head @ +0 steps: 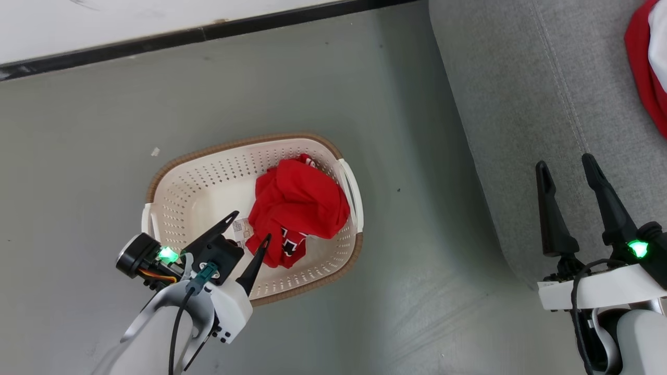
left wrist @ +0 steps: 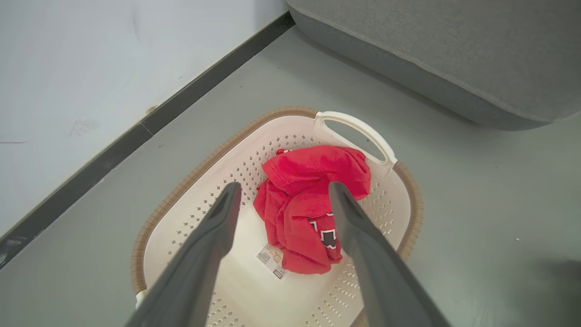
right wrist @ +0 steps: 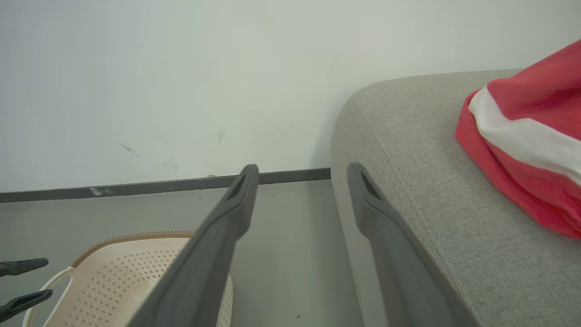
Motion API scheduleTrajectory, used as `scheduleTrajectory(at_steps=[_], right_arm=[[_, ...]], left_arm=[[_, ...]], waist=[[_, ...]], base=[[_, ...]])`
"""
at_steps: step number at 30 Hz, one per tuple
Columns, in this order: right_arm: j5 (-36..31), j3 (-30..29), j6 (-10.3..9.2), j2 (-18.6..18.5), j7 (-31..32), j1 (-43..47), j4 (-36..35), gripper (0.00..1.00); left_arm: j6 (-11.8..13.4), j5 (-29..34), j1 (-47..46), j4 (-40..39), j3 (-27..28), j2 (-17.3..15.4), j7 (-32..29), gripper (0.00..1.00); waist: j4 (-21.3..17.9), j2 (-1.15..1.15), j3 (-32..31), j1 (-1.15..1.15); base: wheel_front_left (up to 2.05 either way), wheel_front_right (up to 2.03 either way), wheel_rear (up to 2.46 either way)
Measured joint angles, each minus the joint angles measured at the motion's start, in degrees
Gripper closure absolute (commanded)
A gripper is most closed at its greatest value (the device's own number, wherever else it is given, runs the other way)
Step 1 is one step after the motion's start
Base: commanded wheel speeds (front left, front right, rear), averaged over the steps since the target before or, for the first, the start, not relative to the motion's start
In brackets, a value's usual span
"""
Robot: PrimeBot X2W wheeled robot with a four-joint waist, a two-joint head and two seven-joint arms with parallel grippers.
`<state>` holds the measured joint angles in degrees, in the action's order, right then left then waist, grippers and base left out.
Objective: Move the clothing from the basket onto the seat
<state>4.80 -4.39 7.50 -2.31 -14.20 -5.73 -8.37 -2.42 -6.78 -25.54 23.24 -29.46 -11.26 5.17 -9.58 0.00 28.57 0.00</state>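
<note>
Smooth grey-green floor (head: 406, 271) meets a plain white wall (head: 104, 21) along one black skirting strip (head: 208, 34). We count one basket (head: 198, 182), standing on the floor. It is an oval of cream plastic, its walls pierced with rows of small holes and its rim a brown woven-look band. It has two white loop handles (head: 351, 192), one at each end.

We count two pieces of clothing. One red garment (head: 297, 203) lies inside the basket, a soft crumpled heap toward the end nearer the seat, with black-and-white trim showing at its lower edge. One small paper label (head: 241, 229) lies on the basket bottom just beside it. A second garment (head: 643, 67), red with a broad white stripe, rests on the one seat (head: 521, 104). The seat is a large cushion of grey woven fabric with a rounded corner and a stitched seam, standing apart from the basket.

We count two grippers, each with two long, dark, tapering fingers. The left gripper (head: 251, 225) is over the basket, fingers spread wide and holding nothing, tips close to the heap; we cannot tell whether they touch it. The right gripper (head: 565, 161) is over the edge of the seat, fingers likewise parted and empty.
</note>
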Motion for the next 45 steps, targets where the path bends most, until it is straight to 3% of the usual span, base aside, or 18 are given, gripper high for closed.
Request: scheduleTrajectory(at_steps=[25, 45], right_arm=[[3.3, 2.6, 0.00, 0.0, -0.2, -6.9, 0.0, 0.00], [6.0, 4.3, 0.00, 0.0, -0.2, -11.3, -0.4, 0.00]], left_arm=[[-0.8, 7.8, -9.5, 10.3, -4.5, -2.4, -1.2, 0.00], [0.3, 11.0, -14.7, 15.7, -5.0, -3.5, -1.0, 0.00]], waist=[[-6.5, 0.00, 11.0, 0.00], [-10.3, 0.00, 18.4, 0.00]], base=[[0.00, 0.00, 0.00], [0.00, 0.00, 0.00]])
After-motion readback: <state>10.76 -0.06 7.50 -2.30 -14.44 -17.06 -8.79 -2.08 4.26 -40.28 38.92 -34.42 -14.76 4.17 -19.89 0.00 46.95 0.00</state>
